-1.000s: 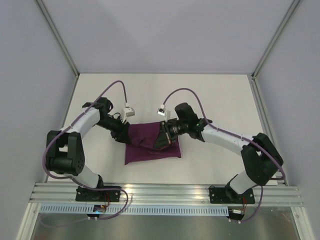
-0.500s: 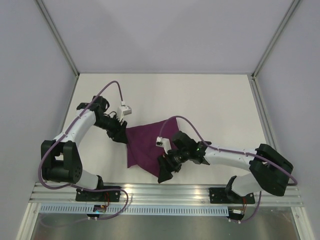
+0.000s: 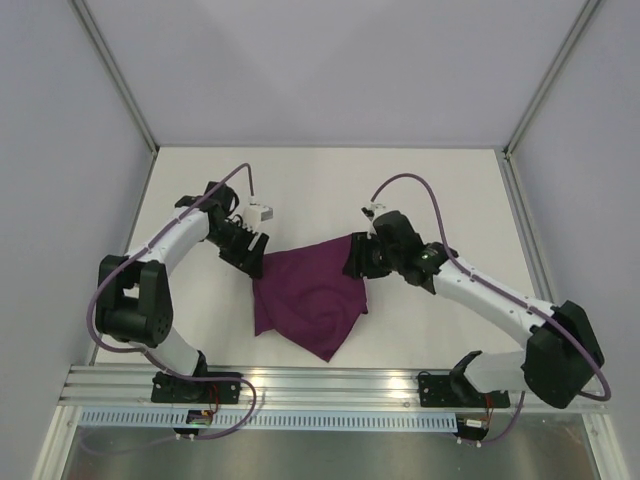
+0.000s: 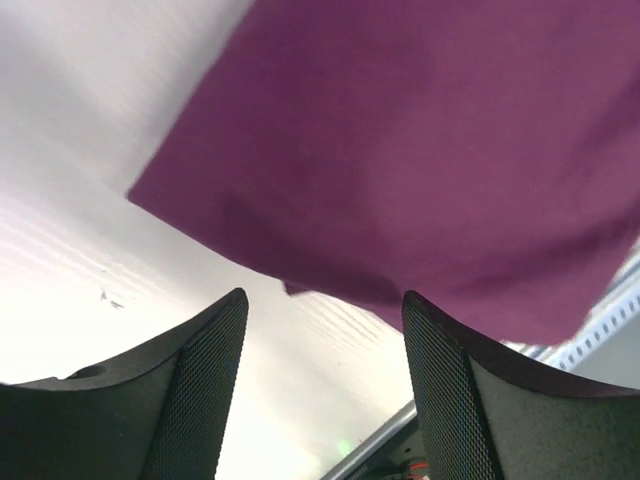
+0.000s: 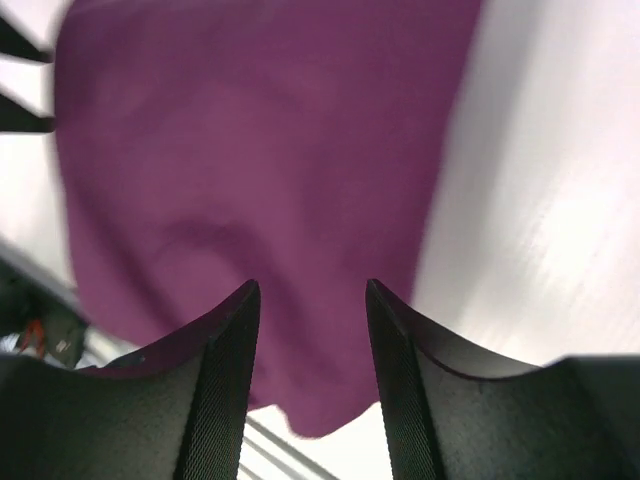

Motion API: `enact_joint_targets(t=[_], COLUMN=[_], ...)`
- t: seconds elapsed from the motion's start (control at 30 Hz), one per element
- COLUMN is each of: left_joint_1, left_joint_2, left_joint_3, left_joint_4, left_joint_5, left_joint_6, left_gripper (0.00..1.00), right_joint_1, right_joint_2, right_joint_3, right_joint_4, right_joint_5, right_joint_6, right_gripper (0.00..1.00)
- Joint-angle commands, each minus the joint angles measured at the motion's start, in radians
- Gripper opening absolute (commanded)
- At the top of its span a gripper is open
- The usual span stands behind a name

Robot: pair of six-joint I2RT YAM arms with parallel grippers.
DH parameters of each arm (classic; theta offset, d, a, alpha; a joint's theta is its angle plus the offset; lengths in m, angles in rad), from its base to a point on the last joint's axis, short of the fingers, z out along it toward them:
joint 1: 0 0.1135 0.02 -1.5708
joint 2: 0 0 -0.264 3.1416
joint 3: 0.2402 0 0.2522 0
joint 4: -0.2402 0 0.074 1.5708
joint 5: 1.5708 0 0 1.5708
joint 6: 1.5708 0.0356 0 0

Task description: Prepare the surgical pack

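The surgical pack [image 3: 310, 295] lies in the middle of the overhead frame on the white surface [image 3: 440, 190], a rumpled plum sheet with uneven edges and one corner pointing towards the bottom of the frame. The main risk, as I judge it, is a lopsided pick-up. If one end effector closes on its corner before the other, or catches only a single layer, the cloth would drag and bunch rather than spread or fold cleanly. A pinch placed too far in from the edge would gather a wad of fabric. A descent that is too steep could press the fingertips into the surface and push the sheet away. The left end effector [image 3: 254, 258] sits at the pack's upper-left corner, its arm reaching up and in from the lower left with the wrist angled down. In its wrist view the fingers [image 4: 205, 370] stand apart with bare surface between them and the cloth edge just ahead. The right end effector [image 3: 356, 262] is at the upper-right corner, its arm stretched long from the lower right. Its fingers [image 5: 225, 360] are also apart, with cloth showing through the gap and nothing visibly pinched.
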Motion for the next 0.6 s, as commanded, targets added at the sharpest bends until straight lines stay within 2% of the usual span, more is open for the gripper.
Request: enact_joint_targets(t=[0.0,0.07,0.1,0.17,0.23,0.27,0.33,0.37,0.43,0.47,0.53,0.57], left_joint_1=[0.003,0.003,0.003,0.003,0.003,0.003,0.003,0.003,0.003,0.003,0.003,0.003], left_joint_2=[0.052,0.073,0.081,0.086,0.099,0.107,0.130,0.135,0.138,0.138,0.148,0.158], left_joint_3=[0.030,0.019,0.008,-0.007,-0.032,-0.035,-0.041,-0.041,-0.053,-0.058,-0.061,-0.056], left_joint_4=[0.051,0.056,0.054,0.067,0.083,0.086,0.079,0.074,0.076,0.080,0.103,0.109], left_joint_5=[-0.096,-0.067,-0.049,-0.024,-0.021,-0.018,-0.012,-0.015,-0.027,-0.030,-0.042,-0.045], left_joint_6=[-0.087,-0.090,-0.087,-0.078,-0.074,-0.067,-0.051,-0.040,-0.028,-0.021,-0.023,-0.026], left_gripper=[0.70,0.66,0.59,0.52,0.37,0.23,0.11,0.03,0.00,0.00,0.00,0.00], right_joint_1=[-0.055,-0.074,-0.072,-0.074,-0.074,-0.072,-0.074,-0.072,-0.072,-0.074,-0.072,-0.074], right_joint_2=[0.084,0.130,0.145,0.187,0.210,0.224,0.225,0.224,0.236,0.244,0.276,0.289], right_joint_3=[-0.011,-0.021,-0.024,-0.042,-0.077,-0.090,-0.131,-0.146,-0.185,-0.192,-0.208,-0.208], right_joint_4=[0.001,0.072,0.085,0.131,0.165,0.171,0.203,0.222,0.279,0.292,0.329,0.340], right_joint_5=[0.097,0.083,0.078,0.057,0.047,0.037,0.008,-0.009,-0.047,-0.066,-0.054,-0.036], right_joint_6=[0.038,0.041,0.040,0.043,0.051,0.054,0.066,0.072,0.095,0.103,0.126,0.129], right_gripper=[0.50,0.50,0.49,0.47,0.33,0.19,0.12,0.16,0.33,0.33,0.24,0.13])
